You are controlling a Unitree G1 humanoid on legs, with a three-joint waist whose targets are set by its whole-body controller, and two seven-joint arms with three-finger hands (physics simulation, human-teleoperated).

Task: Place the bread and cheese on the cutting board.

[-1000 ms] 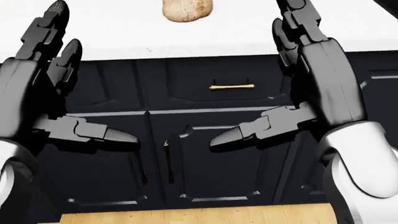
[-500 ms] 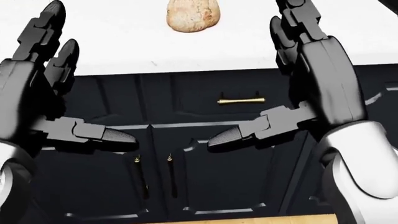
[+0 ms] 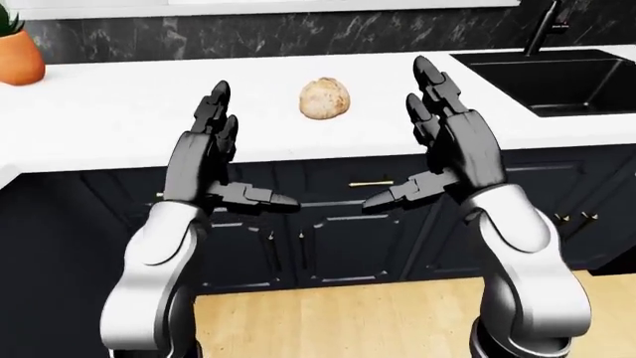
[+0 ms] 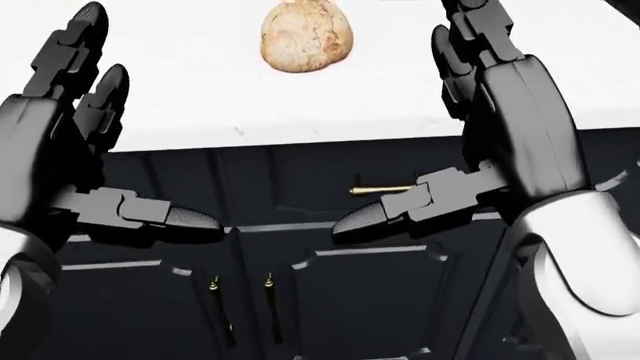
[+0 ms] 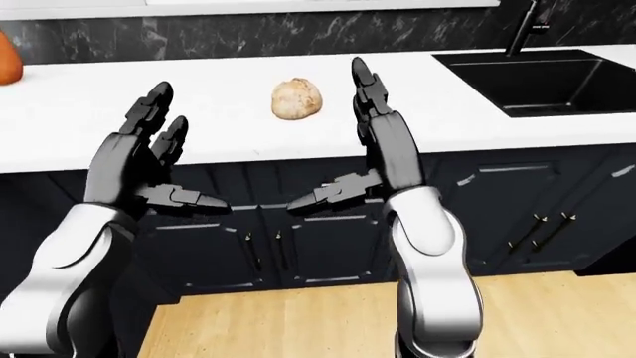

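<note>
Both hands, my left hand (image 3: pixel 214 160) and right hand (image 3: pixel 447 149), open, empty. Round tan crusty bread loaf (image 3: pixel 325 98) on white countertop (image 3: pixel 119 119): looks light, firm; cup its sides.

Left hand (image 3: pixel 203 160) and right hand (image 3: pixel 452 145) raised, fingers spread, empty.

I have moved forward, so in the head view the bread (image 4: pixel 306 37) and counter (image 4: pixel 250 97) sit lower.
</note>
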